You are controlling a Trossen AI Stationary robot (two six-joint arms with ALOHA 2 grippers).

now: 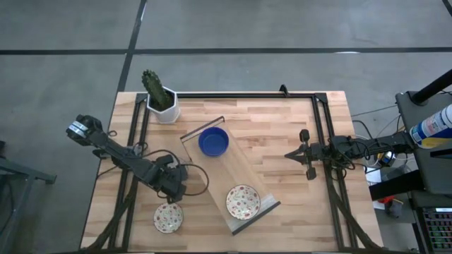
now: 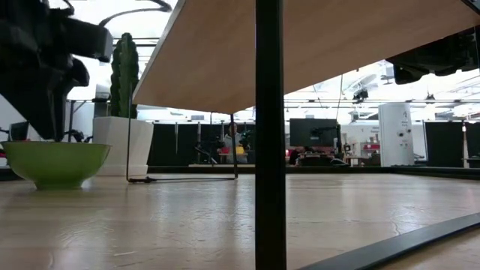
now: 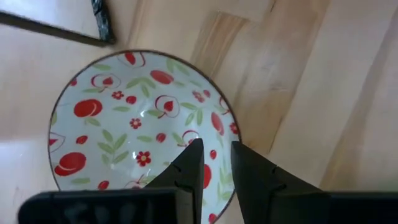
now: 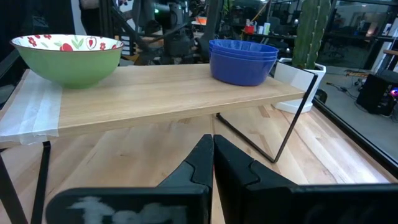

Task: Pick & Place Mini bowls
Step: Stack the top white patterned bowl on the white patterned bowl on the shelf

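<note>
A cream mini bowl (image 1: pixel 168 217) with a red-green floral pattern stands on its base on the table near the near edge; the low view shows its green outside (image 2: pixel 54 161). My left gripper (image 1: pixel 174 192) is over its far rim, fingers nearly together (image 3: pixel 216 163). A raised wooden shelf (image 1: pixel 244 169) carries stacked blue mini bowls (image 1: pixel 213 142) (image 4: pixel 242 59) and another floral bowl (image 1: pixel 243 202) (image 4: pixel 67 56). My right gripper (image 1: pixel 289 155) waits shut (image 4: pixel 213 149) at the table's right side, level with the shelf. My left gripper comes down from above onto the floral bowl's rim (image 3: pixel 231 134). Both fingers are still above the rim, a narrow gap between them. The bowl sits upright on the table.
A white hexagonal pot with a cactus (image 1: pixel 164 106) (image 2: pixel 124 142) stands at the far left corner. The shelf's thin black legs (image 2: pixel 268 135) stand on the table, and a black frame (image 1: pixel 321 141) runs along its edges. Bare wood lies right of the shelf.
</note>
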